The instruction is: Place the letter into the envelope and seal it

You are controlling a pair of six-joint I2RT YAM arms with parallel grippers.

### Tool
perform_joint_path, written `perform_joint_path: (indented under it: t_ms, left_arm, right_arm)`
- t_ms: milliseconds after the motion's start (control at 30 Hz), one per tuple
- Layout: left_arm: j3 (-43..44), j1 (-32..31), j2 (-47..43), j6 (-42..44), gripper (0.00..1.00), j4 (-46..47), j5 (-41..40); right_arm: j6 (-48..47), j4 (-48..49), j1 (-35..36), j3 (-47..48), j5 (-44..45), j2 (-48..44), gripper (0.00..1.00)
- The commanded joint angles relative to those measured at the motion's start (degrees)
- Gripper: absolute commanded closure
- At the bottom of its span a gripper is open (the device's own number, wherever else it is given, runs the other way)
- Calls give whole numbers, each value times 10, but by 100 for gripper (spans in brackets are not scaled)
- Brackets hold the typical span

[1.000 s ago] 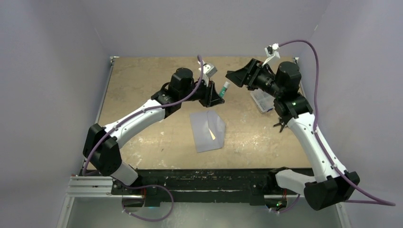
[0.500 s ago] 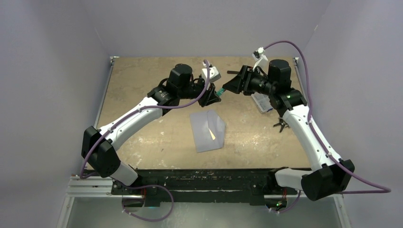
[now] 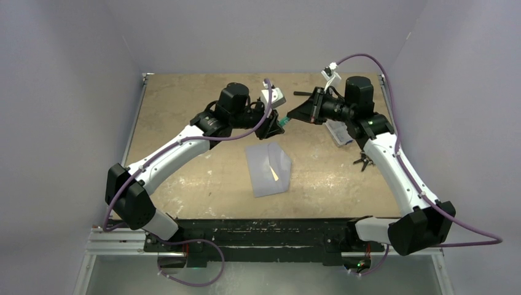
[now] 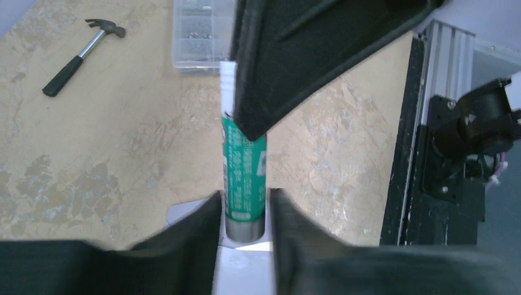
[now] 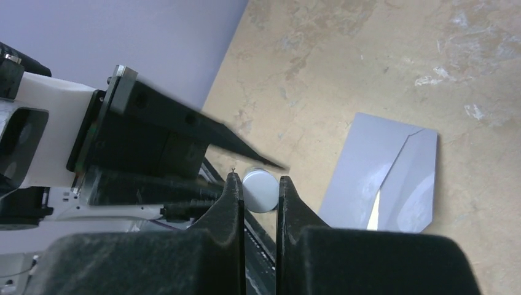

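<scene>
— What have your hands got?
— My left gripper (image 4: 246, 206) is clamped around the base of a green glue stick (image 4: 244, 166). My right gripper (image 5: 258, 184) has narrowed onto its white cap (image 5: 258, 193).
— And the paper?
— The envelope (image 3: 265, 174) lies flat on the table (image 3: 184, 104), nearer my bases, apart from both hands. A cream sliver of the letter (image 3: 273, 173) shows at its flap.

Your left arm (image 3: 178, 147) and right arm (image 3: 396, 169) both show white shells between rounded black joints, with a purple cable (image 3: 367, 55) looping loosely along each.
</scene>
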Motion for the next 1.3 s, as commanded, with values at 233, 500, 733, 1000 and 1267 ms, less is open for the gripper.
perform_joint_path:
  t_ms: [233, 500, 733, 1000, 1267]
  left_arm:
    - [17, 2, -3, -138, 52, 122, 20]
    - [31, 2, 14, -92, 67, 20, 60]
    - [18, 2, 19, -114, 65, 50, 73]
    - [25, 3, 19, -59, 100, 1, 54]
    - [6, 67, 11, -2, 100, -60, 93]
  right_arm:
    - [41, 44, 2, -25, -49, -21, 100]
    - [69, 42, 1, -26, -36, -32, 100]
    - [88, 59, 1, -40, -45, -35, 100]
    - [67, 39, 1, -24, -47, -22, 100]
    - [26, 10, -53, 15, -132, -10, 100]
